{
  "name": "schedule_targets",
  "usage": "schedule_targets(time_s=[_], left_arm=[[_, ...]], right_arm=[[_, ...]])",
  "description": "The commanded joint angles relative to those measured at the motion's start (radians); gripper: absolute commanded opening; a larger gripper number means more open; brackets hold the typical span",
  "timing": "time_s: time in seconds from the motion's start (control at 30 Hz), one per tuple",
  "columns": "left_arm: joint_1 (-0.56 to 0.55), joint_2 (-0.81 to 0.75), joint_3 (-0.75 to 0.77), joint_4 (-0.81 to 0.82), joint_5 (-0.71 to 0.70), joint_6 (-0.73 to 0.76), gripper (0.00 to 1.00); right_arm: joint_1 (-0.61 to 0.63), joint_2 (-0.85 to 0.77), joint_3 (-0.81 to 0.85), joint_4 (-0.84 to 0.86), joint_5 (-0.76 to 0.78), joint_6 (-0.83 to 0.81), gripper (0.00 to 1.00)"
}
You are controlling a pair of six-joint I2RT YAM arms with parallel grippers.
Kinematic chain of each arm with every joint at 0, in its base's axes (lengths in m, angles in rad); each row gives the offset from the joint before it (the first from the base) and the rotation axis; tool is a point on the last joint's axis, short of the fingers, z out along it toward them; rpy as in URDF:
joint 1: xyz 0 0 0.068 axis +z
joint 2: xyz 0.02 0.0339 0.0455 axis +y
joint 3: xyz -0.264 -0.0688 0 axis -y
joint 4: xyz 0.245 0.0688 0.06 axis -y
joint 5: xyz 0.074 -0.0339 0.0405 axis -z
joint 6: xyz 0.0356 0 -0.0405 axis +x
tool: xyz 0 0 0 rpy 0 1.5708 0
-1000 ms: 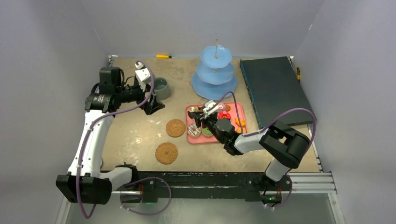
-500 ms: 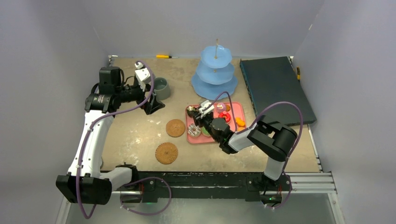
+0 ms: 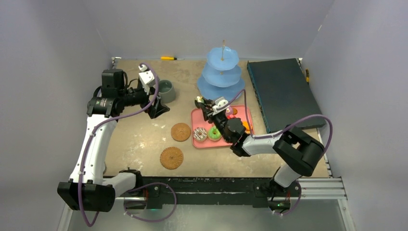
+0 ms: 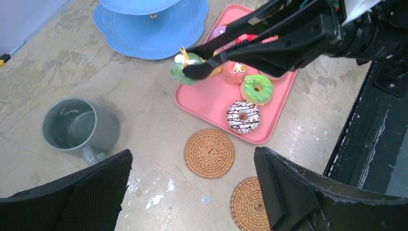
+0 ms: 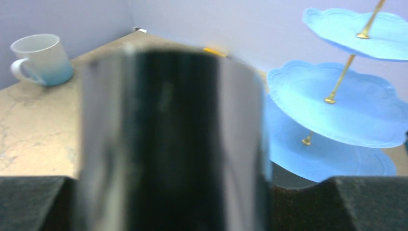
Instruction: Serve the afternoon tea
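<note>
My right gripper (image 3: 220, 113) is shut on the black tongs (image 4: 250, 43), which fill the right wrist view as a blurred dark bar (image 5: 173, 120). The tong tips pinch a green cupcake (image 4: 185, 67) above the back left corner of the pink tray (image 4: 207, 103), just short of the blue three-tier stand (image 3: 221, 82). A green doughnut (image 4: 256, 89), a white chocolate-striped doughnut (image 4: 243, 116) and other cakes lie on the tray. My left gripper (image 4: 193, 159) is open and empty, high beside the grey-green mug (image 4: 77, 127). Two woven coasters (image 3: 181, 132) (image 3: 172, 158) lie left of the tray.
A large dark box (image 3: 281, 91) fills the back right of the table. A yellow screwdriver (image 3: 169, 58) lies by the back wall. The table's black front rail (image 4: 365, 125) runs beside the tray.
My right gripper swung the tongs from low over the tray up and back toward the stand, carrying the green cupcake. The green doughnut is uncovered. The left arm has not moved.
</note>
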Motion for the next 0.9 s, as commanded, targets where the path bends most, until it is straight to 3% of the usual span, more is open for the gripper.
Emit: schedule_targets(time_s=[0.0, 0.3, 0.87], left_arm=[[0.004, -0.018, 0.032, -0.005, 0.001, 0.016, 0.97], [0.004, 0.0, 0.038, 0.004, -0.01, -0.001, 0.96], [0.004, 0.007, 0.069, -0.016, -0.009, 0.0, 0.95]], right_arm=[[-0.069, -0.037, 0.013, 0.05, 0.038, -0.03, 0.38], [-0.187, -0.03, 0.01, 0.063, 0.047, -0.01, 0.37], [-0.242, 0.154, 0.004, 0.284, 0.151, -0.042, 0.36]])
